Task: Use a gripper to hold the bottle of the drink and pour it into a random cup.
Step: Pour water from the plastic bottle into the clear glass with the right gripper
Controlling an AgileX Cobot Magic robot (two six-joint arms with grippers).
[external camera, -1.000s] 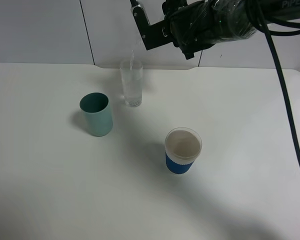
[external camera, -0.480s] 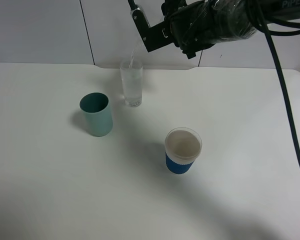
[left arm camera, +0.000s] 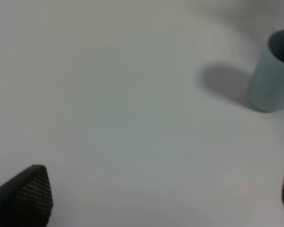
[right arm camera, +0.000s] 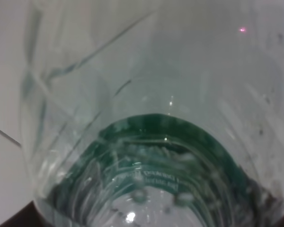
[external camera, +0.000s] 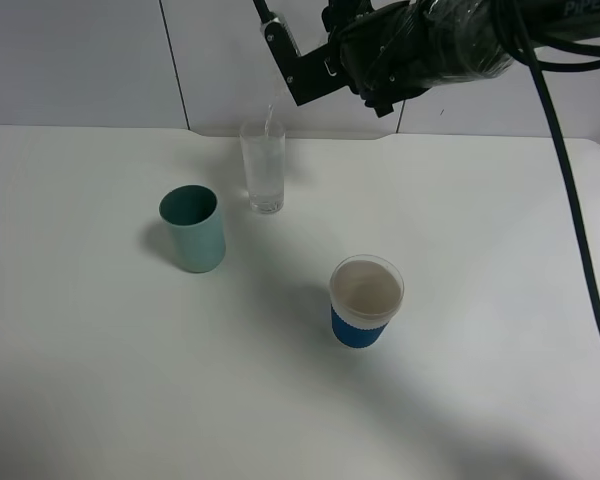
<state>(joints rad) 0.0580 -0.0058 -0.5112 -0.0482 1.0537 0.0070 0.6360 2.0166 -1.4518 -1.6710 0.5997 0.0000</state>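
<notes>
My right gripper (external camera: 292, 58) hangs high at the back of the table, just above and to the right of the clear glass cup (external camera: 263, 165). It is shut on the bottle (right arm camera: 151, 142), whose clear body and green label fill the right wrist view. From the high camera the bottle itself is hard to make out. A thin clear stream (external camera: 270, 112) falls from the gripper's end into the cup, which holds some clear liquid. The left gripper (left arm camera: 158, 198) hovers high over bare table, open, with nothing between its fingertips (left arm camera: 31, 191).
A teal plastic cup (external camera: 193, 228) (left arm camera: 273, 71) stands left of the glass. A white paper cup with a blue sleeve (external camera: 365, 300) sits nearer the front, right of centre. The white table (external camera: 100, 380) meets a white wall at the back. A black cable (external camera: 570, 200) hangs at the right.
The right gripper has stayed still over the glass. The stream keeps falling into the cup. The cups have not moved.
</notes>
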